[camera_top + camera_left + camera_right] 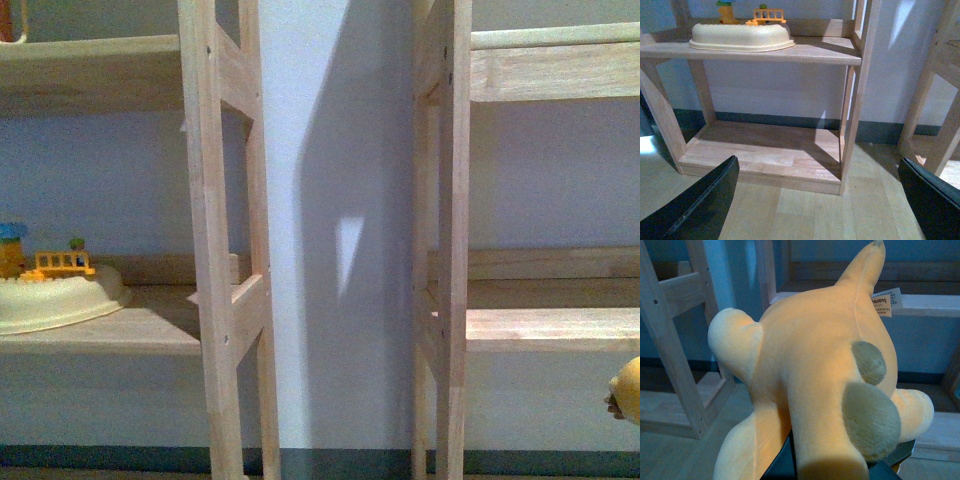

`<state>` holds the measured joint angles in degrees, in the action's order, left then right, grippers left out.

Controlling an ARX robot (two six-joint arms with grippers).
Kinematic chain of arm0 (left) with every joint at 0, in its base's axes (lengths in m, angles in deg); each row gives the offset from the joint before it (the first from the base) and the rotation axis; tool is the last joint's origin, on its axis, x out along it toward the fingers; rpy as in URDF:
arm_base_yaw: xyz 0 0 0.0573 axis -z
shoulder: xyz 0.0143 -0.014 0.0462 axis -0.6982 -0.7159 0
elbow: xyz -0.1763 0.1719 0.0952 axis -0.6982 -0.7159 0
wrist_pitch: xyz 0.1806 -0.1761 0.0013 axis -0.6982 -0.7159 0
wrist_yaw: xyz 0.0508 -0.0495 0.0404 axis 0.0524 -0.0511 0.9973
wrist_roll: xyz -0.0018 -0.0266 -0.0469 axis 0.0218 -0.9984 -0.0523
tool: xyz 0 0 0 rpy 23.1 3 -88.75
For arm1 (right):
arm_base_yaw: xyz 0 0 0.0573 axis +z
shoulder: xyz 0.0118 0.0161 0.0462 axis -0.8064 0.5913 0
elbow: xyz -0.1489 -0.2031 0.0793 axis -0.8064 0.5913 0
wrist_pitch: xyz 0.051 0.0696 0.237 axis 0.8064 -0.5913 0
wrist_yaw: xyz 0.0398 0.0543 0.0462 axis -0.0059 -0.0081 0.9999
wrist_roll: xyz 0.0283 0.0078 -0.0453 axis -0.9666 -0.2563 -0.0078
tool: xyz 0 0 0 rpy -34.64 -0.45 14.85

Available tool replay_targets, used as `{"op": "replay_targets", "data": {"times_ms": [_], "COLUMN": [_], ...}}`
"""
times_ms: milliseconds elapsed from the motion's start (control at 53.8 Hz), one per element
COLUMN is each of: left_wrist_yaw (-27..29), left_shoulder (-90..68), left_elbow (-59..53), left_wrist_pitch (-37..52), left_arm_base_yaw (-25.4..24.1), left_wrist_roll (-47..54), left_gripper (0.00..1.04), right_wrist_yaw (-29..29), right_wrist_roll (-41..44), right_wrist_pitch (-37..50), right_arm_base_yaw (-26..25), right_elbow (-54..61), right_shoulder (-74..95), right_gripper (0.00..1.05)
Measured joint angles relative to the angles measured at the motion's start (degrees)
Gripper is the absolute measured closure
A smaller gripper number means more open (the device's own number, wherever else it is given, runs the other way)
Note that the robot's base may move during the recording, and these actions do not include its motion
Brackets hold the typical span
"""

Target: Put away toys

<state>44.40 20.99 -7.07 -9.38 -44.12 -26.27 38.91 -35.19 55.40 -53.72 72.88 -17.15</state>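
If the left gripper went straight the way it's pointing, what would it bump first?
Probably the bottom board of the wooden shelf unit; nothing shows between it and the open left gripper, though depth is unclear.

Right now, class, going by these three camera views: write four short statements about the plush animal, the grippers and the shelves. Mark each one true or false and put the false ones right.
1. The right gripper holds the plush animal. True.
2. The left gripper is shut on a toy. False: it is open, with nothing between its fingers.
3. A cream playset with a yellow fence sits on a shelf of the left shelf unit. True.
4. The plush animal's hang tag is red. False: it is white.
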Motion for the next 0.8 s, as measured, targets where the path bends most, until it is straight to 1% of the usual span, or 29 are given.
{"op": "replay_targets", "data": {"times_ms": [316,353,446,501,669,799], "left_wrist_yaw": [0.0,0.0,0.0,0.0,0.0,0.0], "left_shoulder": [0.0,0.0,0.0,0.0,0.0,0.0], "left_elbow": [0.0,0.0,0.0,0.0,0.0,0.0], "left_wrist_pitch": [0.0,0.0,0.0,0.0,0.0,0.0], "left_arm_base_yaw": [0.0,0.0,0.0,0.0,0.0,0.0], "left_wrist_roll": [0.0,0.0,0.0,0.0,0.0,0.0], "left_gripper": [0.06,0.06,0.06,0.06,0.06,0.06], "right_wrist_yaw": [0.0,-2.0,-10.9,-14.1,-16.9,-21.1], "right_wrist_roll": [0.0,-1.1,-7.3,-8.7,-7.5,-4.3], "right_wrist_pitch": [0.0,-0.9,-4.4,-4.5,-1.9,0.6], "right_arm_base_yaw": [0.0,0.7,4.1,4.9,6.7,9.8], "right_elbow": [0.0,-0.1,-0.7,-1.6,-8.6,-15.7], "right_shoulder": [0.0,0.4,2.8,4.8,8.9,13.0], "right_gripper": [0.98,0.98,0.98,0.98,0.98,0.98]}}
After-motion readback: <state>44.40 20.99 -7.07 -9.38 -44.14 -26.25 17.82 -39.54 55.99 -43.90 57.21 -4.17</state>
